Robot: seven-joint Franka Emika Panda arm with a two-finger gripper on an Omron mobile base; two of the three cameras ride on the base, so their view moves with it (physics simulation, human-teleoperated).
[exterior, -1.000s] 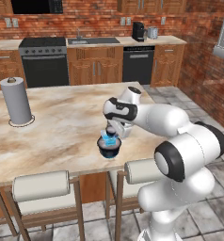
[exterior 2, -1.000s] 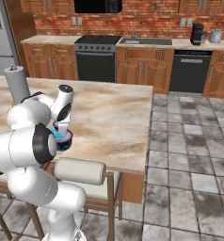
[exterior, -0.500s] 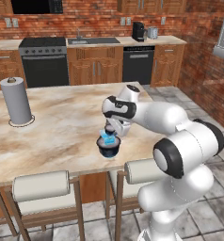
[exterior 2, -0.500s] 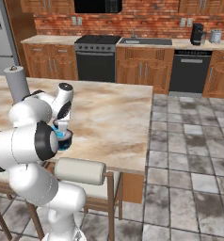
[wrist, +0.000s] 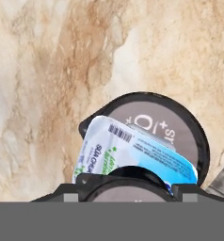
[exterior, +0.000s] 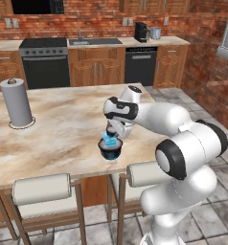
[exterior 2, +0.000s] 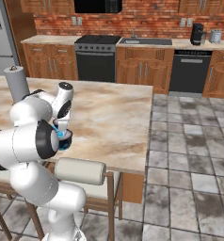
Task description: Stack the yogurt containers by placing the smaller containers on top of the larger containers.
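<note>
The blue cup (wrist: 132,150) sits on the lid of the navy tub (wrist: 189,127), tilted and off to one side in the hand view, its edge overhanging the tub's rim. The stack stands on the island counter (exterior: 63,129) near its front edge, close to the stools. My gripper (exterior: 111,135) hangs directly above the cup. I cannot confirm from these pictures whether the jaws clasp the small pot between them or stand clear of it; they are parted fairly wide.

My assessment: the first stack is placed or nearly so, pending a clean release, and the tilt is a risk. A further, smaller dark-lidded pot is between my gripper's fingers, by the blue cup. The towel roll (exterior: 16,102) stands well apart at the far left.
</note>
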